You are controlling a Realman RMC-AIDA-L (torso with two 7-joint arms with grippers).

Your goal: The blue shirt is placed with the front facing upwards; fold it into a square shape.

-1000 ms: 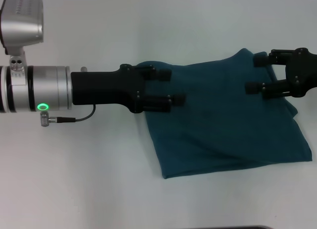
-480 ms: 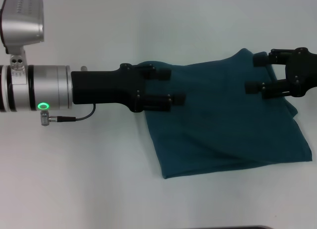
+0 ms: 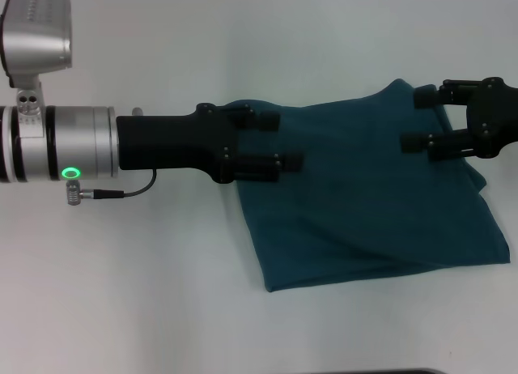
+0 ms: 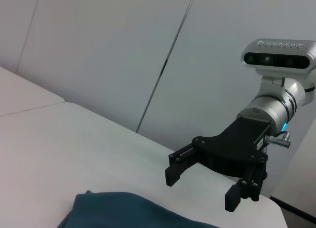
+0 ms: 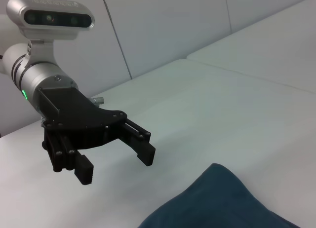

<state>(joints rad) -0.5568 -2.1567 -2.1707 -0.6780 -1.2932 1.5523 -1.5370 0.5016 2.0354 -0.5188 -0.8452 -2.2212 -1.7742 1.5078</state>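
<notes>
Head view: I see the blue shirt [image 3: 372,196] lying folded on the white table [image 3: 162,309], spanning between the left gripper [image 3: 271,141] and right gripper [image 3: 421,119]; both have fingers spread and empty. The cloth looks soft and light (it creases readily), so I would pinch its far corners, directly beneath each set of fingertips.

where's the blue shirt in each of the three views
Head view: the blue shirt lies folded on the white table, centre to right, between the left gripper and the right gripper, both open above its far corners.
Left wrist view: only a shirt corner along the bottom edge, below the right gripper.
Right wrist view: a corner at bottom right, beside the left gripper.
Shared landmark: the white table.
</notes>
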